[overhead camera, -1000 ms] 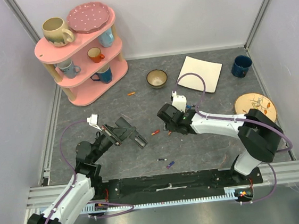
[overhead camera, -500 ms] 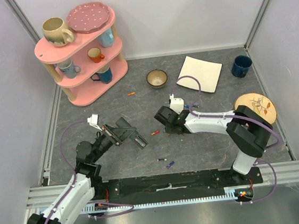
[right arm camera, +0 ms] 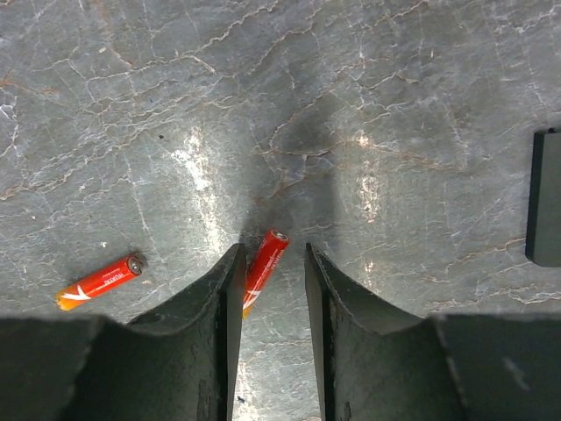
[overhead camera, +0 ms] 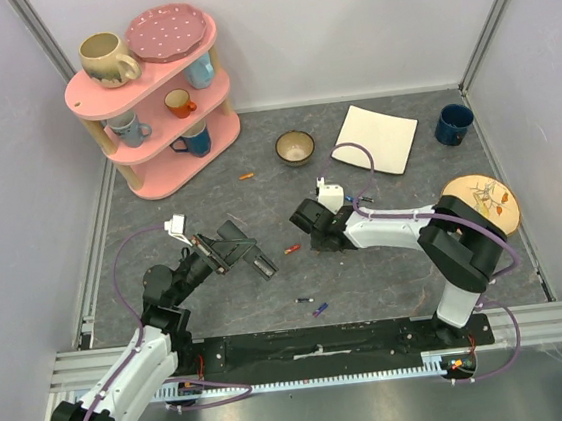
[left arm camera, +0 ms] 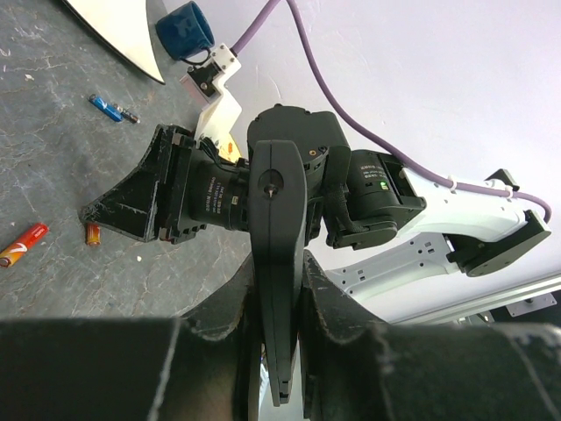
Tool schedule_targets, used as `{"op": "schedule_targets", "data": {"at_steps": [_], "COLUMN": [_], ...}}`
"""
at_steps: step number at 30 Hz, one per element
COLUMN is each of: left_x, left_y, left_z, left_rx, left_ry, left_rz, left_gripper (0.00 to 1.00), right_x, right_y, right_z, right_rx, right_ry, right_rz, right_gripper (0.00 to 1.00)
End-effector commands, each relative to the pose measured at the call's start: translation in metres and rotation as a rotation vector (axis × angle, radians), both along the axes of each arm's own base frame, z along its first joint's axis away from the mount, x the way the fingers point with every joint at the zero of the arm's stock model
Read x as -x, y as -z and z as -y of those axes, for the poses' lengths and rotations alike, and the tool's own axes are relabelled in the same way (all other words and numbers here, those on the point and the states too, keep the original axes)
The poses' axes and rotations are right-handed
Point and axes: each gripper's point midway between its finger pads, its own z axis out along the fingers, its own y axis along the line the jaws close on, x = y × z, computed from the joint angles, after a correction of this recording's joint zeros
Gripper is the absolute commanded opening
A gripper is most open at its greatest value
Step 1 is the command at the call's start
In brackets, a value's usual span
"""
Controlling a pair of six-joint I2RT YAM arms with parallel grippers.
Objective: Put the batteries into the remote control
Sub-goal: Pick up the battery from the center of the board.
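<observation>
My left gripper (overhead camera: 237, 247) is shut on the remote control (overhead camera: 257, 262), a slim black bar held above the table. In the left wrist view the remote (left arm camera: 277, 202) stands edge-on between the fingers. My right gripper (overhead camera: 313, 241) is open and low over the table. In the right wrist view it (right arm camera: 273, 250) straddles a red battery (right arm camera: 267, 260) that lies close to the left finger. A second red battery (right arm camera: 96, 282) lies to the left, also seen from above (overhead camera: 292, 248). Other batteries lie loose: orange (overhead camera: 247, 176), dark (overhead camera: 304, 299), purple (overhead camera: 320, 310), blue (left arm camera: 112, 108).
A pink shelf (overhead camera: 155, 113) with mugs stands at the back left. A small bowl (overhead camera: 295, 148), white square plate (overhead camera: 375, 138), blue mug (overhead camera: 453, 123) and wooden plate (overhead camera: 479, 200) sit at the back and right. A black flat piece (right arm camera: 545, 197) lies at the right wrist view's edge.
My right gripper has moved slightly down toward the table, and its elbow has swung in. The left arm and the remote have not moved.
</observation>
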Motion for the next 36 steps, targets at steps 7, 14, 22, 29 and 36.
{"op": "schedule_targets", "data": {"at_steps": [7, 14, 22, 29, 36], "left_x": [0.010, 0.010, 0.009, 0.008, 0.007], "left_y": [0.053, 0.054, 0.053, 0.052, 0.053], "left_z": [-0.004, -0.005, -0.005, -0.005, -0.006], "left_rx": [-0.046, -0.047, -0.046, -0.044, -0.041], "left_ry": [-0.010, -0.016, -0.016, -0.021, -0.029], "left_rz": [-0.077, -0.080, -0.077, -0.077, -0.085], "left_gripper": [0.02, 0.02, 0.02, 0.02, 0.02], "right_x": [-0.002, 0.001, 0.002, 0.003, 0.005], "right_y": [0.006, 0.010, 0.011, 0.010, 0.010], "right_z": [-0.009, -0.011, -0.013, -0.010, -0.008], "right_rx": [0.007, 0.010, 0.005, -0.005, -0.016], "right_ry": [-0.081, -0.107, -0.128, -0.139, -0.165], "right_rz": [-0.023, -0.043, -0.056, -0.068, -0.080], "right_gripper": [0.35, 0.29, 0.22, 0.15, 0.07]}}
